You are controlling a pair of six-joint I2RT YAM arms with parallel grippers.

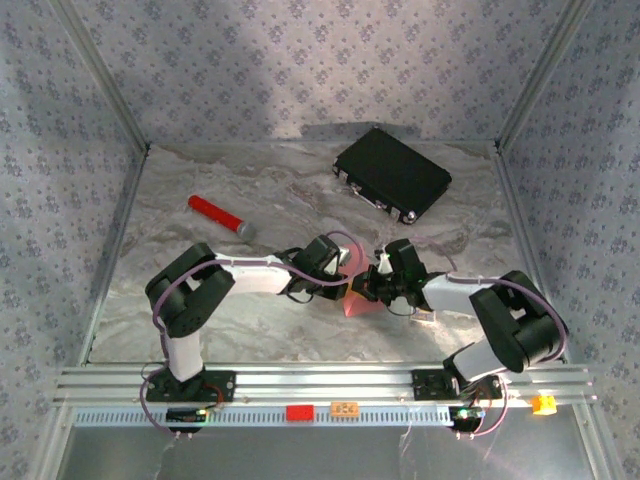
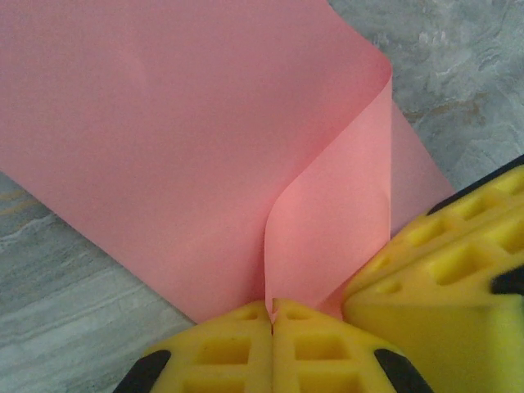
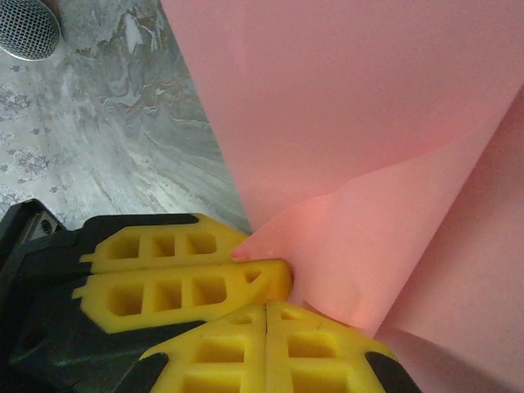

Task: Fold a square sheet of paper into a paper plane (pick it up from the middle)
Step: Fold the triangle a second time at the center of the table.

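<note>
Sheet: the square sheet of paper (image 1: 358,301) lies by the middle of the worktop's (image 1: 250,330) near edge, with one fold raised.
Left tool: the left tool (image 2: 272,309) has its fingers together, clamped on that fold.
Right tool: the right tool (image 3: 267,309) also seems clamped on the sheet, touching the left one.
Direction: the sheet spreads away from both tools.
Room: the black case (image 1: 392,177) and the red cylinder (image 1: 218,215) are well apart.

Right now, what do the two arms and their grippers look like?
The left arm and right arm have bulky black joints, white links and thin purple cables looping alongside. The left gripper and right gripper have black bodies and blocky yellow fingers moulded with rows of square pockets.
</note>
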